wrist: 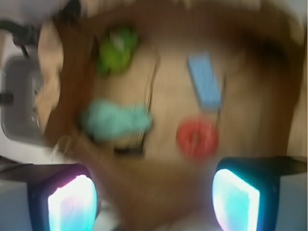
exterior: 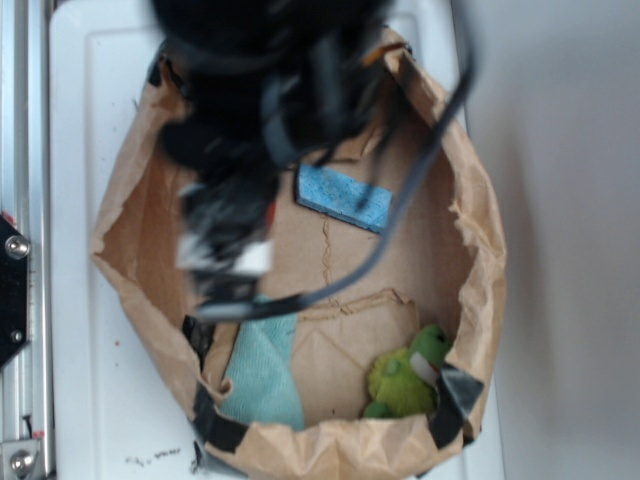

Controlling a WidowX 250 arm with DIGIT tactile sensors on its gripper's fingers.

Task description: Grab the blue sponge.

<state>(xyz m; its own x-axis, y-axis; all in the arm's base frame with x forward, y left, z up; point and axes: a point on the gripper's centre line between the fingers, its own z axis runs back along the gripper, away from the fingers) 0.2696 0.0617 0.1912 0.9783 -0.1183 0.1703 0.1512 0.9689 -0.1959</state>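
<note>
Fig.: WidowX arm poised over a cut-down brown paper bag (exterior: 480, 260) on a white tabletop (exterior: 90, 120); both views motion-blurred. Nearest the viewer, at the bag's front edge, lie a pale teal cloth (exterior: 265, 375) and a green plush toy (exterior: 405, 375); further in, on the bag floor, sits the blue sponge (exterior: 343, 197), flat, angled, apart from both. A red ring (wrist: 197, 138) shows only in the wrist view, just beside one end of the sponge (wrist: 205, 80); in the exterior view the arm hides it. Risks, judged from the layout: (1) a descent on the wrong target, since the teal cloth is close in hue and larger; (2) a finger catching the ring next to the sponge, or the bag's raised wall, dragging the bag; (3) the thin flat sponge slipping out if the fingers close above its edges; (4) the loose cable (exterior: 420, 190) looping across the sponge area could snag. Pincer (wrist: 154, 197): spread wide, fingers (wrist: 72, 202) at the frame's lower corners w/ a broad gap, holding nothing, touching nothing, hovering above the bag floor, sponge ahead and to one side.
</note>
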